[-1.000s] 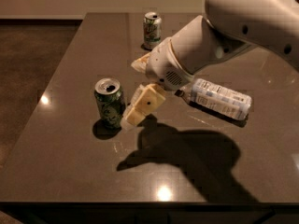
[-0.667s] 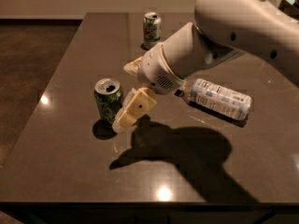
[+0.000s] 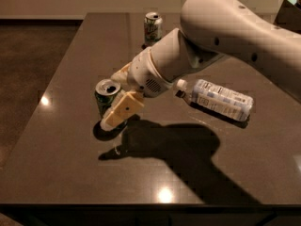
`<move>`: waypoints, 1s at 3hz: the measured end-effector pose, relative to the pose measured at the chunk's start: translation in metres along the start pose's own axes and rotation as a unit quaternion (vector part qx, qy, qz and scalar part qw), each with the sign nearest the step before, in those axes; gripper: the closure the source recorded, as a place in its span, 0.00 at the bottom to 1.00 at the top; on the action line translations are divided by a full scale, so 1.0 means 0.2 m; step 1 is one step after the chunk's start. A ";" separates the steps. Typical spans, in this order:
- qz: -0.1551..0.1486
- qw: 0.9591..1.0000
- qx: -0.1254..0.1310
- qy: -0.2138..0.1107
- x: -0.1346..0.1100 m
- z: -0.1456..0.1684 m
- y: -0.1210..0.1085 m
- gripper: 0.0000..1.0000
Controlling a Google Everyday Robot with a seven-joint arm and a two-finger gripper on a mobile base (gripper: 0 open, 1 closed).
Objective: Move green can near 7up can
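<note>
The green can (image 3: 102, 99) stands upright on the dark table (image 3: 61, 140), left of the middle, with its silver top open. My gripper (image 3: 111, 100) has come in from the right and is open around the can. One cream finger (image 3: 120, 111) lies across the can's near right side and the other finger (image 3: 120, 74) shows just behind it. The can rests on the table. The 7up can (image 3: 153, 27), pale with green patches, stands upright near the far edge, well apart from the green can.
A clear plastic bottle (image 3: 221, 99) with a white cap lies on its side right of the middle, clear of my arm. My large white arm (image 3: 225, 36) spans the right half of the view. The table's left edge drops to a brown floor (image 3: 28, 69).
My gripper has moved left and a little down towards the green can, and its fingers now stand on either side of the can. The cans and the bottle have not moved.
</note>
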State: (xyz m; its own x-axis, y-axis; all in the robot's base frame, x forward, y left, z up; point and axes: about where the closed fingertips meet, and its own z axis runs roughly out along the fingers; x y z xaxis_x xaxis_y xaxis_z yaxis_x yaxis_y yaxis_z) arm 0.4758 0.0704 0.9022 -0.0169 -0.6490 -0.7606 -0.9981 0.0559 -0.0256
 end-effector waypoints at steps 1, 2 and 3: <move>0.000 1.000 -0.008 0.000 -0.03 0.03 0.00 0.42; 0.004 1.000 -0.002 0.006 -0.05 0.03 -0.04 0.65; 0.016 1.000 0.020 0.013 -0.08 0.02 -0.18 0.88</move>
State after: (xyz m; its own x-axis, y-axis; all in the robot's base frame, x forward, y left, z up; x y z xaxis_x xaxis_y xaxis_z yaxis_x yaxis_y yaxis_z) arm 0.5124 0.0809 0.9127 -0.0499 -0.6653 -0.7449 -0.9940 0.1057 -0.0278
